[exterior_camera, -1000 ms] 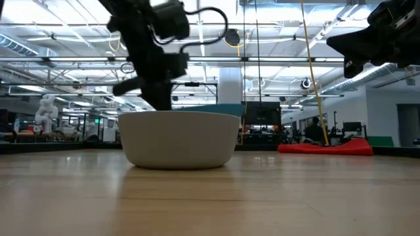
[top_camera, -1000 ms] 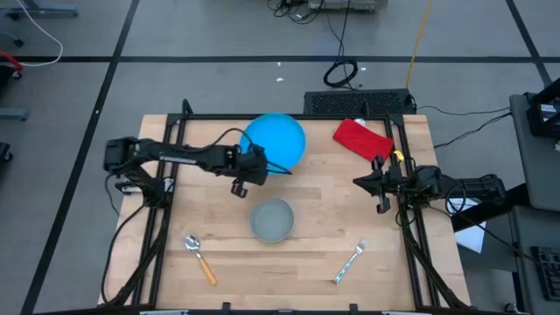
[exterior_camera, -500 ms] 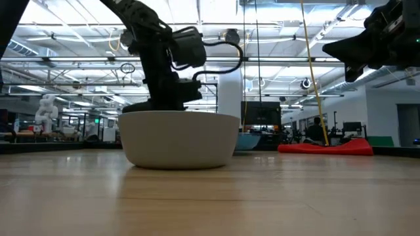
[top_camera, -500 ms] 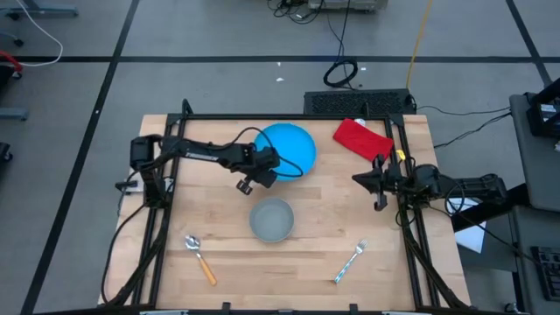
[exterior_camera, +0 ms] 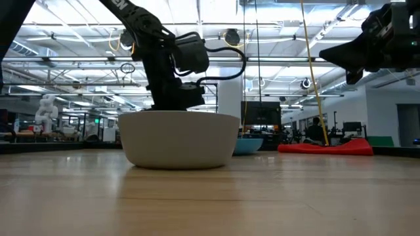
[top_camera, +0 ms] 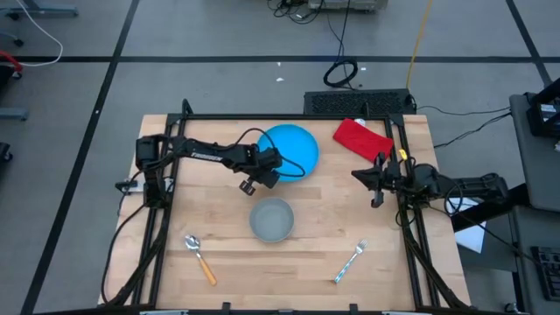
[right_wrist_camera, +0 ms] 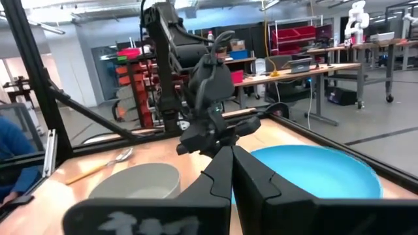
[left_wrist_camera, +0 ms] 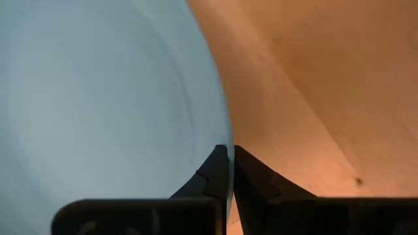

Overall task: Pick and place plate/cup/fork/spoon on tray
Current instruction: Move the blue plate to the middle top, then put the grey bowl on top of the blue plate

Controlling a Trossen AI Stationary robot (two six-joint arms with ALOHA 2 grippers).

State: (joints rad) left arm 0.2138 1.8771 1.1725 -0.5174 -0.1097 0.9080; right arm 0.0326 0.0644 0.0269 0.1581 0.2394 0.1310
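High view shows the plate (top_camera: 292,145) lying toward the far edge of the desk (top_camera: 324,227), with its near-left rim under the left tool (top_camera: 273,172). In the left wrist view, the two dark fingertips (left_wrist_camera: 217,171) meet right at the blue rim, pressed together on it, so the left tool reads as clamped on the plate's edge. The plate's body spreads from that tool toward the far-right, in the direction of the red cloth (top_camera: 360,138), which lies just beside the plate on its right. No tray is plain to me; the red cloth is the only likely landing spot, and that is a guess.

The cup (top_camera: 272,219) sits nearer than the plate, close to it but apart. The spoon (top_camera: 199,255) lies beyond the cup to the near-left of the plate, the fork (top_camera: 349,261) to the near-right, both well apart from the plate.

The right tool (top_camera: 374,178) hangs to the right of the plate, over the desk's right rail, its fingers drawn together on nothing in its own wrist view. The left arm is plainly the one nearer the plate.

The desk is pale bare wood inside a black frame. Beyond it, the low view shows a bright workshop hall with racks and benches.
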